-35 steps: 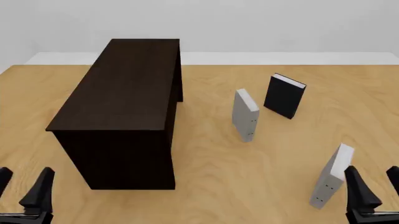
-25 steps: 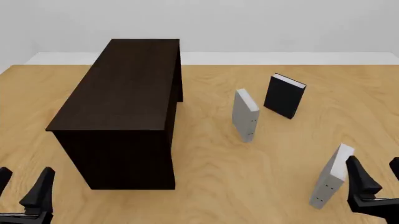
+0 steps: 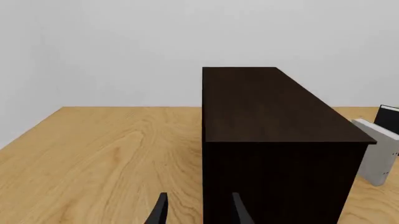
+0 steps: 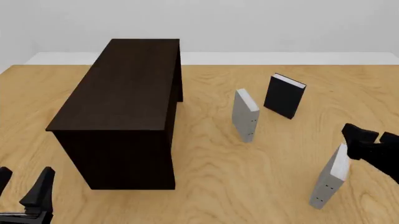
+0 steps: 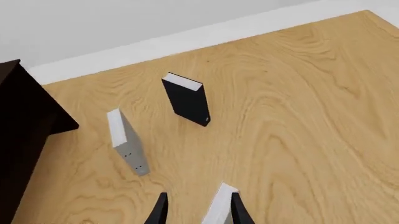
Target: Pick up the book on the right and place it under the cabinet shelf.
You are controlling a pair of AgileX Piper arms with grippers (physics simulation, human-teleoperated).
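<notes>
The book on the right (image 4: 329,179) is thin and light grey and stands upright near the table's front right. My right gripper (image 4: 372,138) is open and hovers just above and behind its top edge. In the right wrist view the book (image 5: 218,208) shows between the open fingers of my right gripper (image 5: 199,205), close to one finger. The dark cabinet shelf (image 4: 124,88) stands at the left; it also shows in the left wrist view (image 3: 274,107). My left gripper (image 4: 22,189) is open and empty at the front left, short of the cabinet's near end.
A second grey book (image 4: 245,114) stands upright mid-table, right of the cabinet. A black book (image 4: 285,95) stands behind it. Both show in the right wrist view, grey (image 5: 126,144) and black (image 5: 187,99). Bare wooden tabletop (image 4: 249,177) lies between the cabinet and the right book.
</notes>
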